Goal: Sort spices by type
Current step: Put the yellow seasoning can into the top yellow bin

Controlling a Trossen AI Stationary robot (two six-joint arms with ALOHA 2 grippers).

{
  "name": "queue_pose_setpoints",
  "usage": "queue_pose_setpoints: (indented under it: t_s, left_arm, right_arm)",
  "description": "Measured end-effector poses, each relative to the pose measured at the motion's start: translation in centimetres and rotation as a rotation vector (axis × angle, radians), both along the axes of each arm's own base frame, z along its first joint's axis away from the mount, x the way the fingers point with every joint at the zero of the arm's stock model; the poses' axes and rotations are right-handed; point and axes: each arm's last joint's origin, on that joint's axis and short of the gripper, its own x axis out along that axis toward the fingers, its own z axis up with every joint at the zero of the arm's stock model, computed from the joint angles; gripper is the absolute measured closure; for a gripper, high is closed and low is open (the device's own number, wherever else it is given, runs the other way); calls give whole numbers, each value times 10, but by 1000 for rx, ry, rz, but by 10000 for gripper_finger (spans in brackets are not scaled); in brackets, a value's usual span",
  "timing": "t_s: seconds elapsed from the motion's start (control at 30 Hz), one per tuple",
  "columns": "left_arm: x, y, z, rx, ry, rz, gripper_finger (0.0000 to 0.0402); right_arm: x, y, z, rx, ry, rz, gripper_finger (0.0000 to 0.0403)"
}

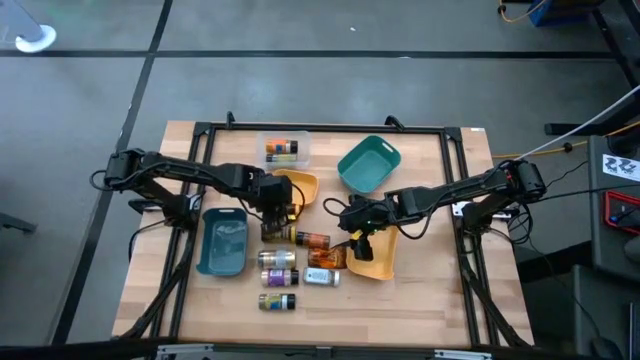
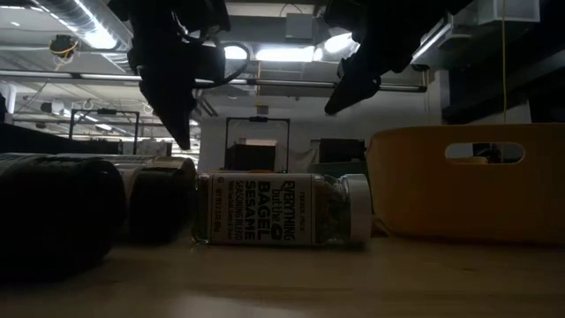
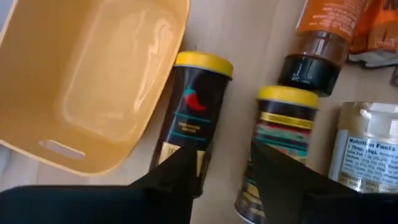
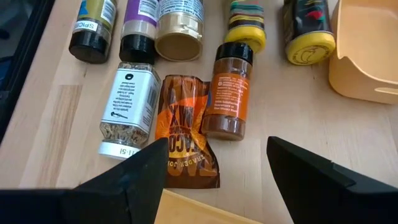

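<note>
Spices (image 1: 290, 258) lie clustered mid-table between a blue tray (image 1: 222, 243) on the left and a yellow tray (image 1: 374, 257) on the right. Left gripper (image 3: 221, 168), fingers parted, hovers over two yellow-capped jars (image 3: 194, 109), seemingly choosing one; next it must descend and close. Right gripper (image 4: 214, 165) hangs spread above the packet (image 4: 185, 130). Only the low view reads a sesame label (image 2: 252, 208).

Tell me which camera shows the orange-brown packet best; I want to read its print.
The right wrist view: the crumpled packet lies flat, mostly unobstructed between the white-labelled jar and the orange-labelled jar, print partly legible. The high view shows it as a small patch. The left wrist view catches only an edge. I cannot find it in the low view.
</note>
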Motion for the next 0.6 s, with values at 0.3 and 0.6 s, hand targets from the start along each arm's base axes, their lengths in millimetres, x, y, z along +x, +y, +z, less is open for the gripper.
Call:
queue_pose_setpoints:
  t_s: [0.3,0.6]
  left_arm:
    - [-3,-2,-13,42,0,-56,185]
    - [-14,-1,-32,93,67,-53,171]
  right_arm:
    - [0,1,0,17,3,17,133]
    - [0,1,0,19,3,18,133]
